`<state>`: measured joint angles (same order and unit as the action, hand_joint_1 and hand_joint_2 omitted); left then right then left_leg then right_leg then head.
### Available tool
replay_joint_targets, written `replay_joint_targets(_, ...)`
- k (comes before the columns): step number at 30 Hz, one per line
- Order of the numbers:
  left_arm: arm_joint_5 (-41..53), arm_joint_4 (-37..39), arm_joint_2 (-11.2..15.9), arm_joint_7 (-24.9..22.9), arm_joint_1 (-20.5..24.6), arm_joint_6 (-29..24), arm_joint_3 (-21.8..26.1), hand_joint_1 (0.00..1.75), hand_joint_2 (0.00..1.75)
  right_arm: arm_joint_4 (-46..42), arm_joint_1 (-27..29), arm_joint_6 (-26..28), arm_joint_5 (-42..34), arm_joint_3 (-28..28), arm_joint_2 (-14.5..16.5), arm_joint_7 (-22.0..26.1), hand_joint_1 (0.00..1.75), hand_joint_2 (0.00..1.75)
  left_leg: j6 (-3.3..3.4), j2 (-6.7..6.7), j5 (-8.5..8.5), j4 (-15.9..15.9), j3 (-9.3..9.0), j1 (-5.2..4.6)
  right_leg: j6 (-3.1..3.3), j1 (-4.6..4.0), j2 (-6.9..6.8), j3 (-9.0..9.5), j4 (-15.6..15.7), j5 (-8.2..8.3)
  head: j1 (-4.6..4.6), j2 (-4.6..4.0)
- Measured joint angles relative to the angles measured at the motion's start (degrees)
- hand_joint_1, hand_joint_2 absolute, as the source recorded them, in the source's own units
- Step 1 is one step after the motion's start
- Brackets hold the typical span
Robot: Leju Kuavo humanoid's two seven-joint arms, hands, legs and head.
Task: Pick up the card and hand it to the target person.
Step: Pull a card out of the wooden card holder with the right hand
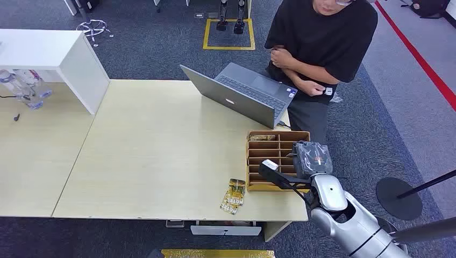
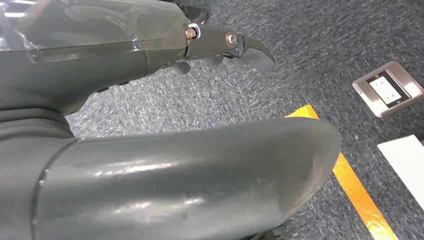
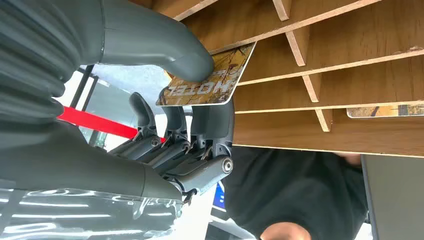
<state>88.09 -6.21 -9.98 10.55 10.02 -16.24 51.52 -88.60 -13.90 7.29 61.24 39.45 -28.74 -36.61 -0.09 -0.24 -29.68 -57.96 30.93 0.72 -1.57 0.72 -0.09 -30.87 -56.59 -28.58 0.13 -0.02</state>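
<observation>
My right hand hovers over the right side of a wooden divider box near the table's front right corner. In the right wrist view the hand pinches a brown HOTEL card between thumb and fingers, right at the edge of the box's compartments. Another card lies in a slot further along. Two more HOTEL cards lie on the table just left of the box. The person stands behind the table's far right corner, arms folded. My left hand hangs over the carpet, holding nothing.
An open grey laptop stands behind the box, facing the person. A white cabinet and plastic bottles are at the far left. A round black stand base sits on the floor to my right.
</observation>
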Motion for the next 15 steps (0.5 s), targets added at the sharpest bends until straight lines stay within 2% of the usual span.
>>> replay_joint_targets(15,0.0,0.0,0.0,0.0,0.0,0.0,-0.1,0.00,0.00,0.3,0.0,1.3,0.0,0.0,0.0,-0.1,1.47,1.75,0.00,0.00,0.00,0.0,0.01,0.00,0.00,0.00,-0.01,0.00,0.0,0.00,0.00,0.00)
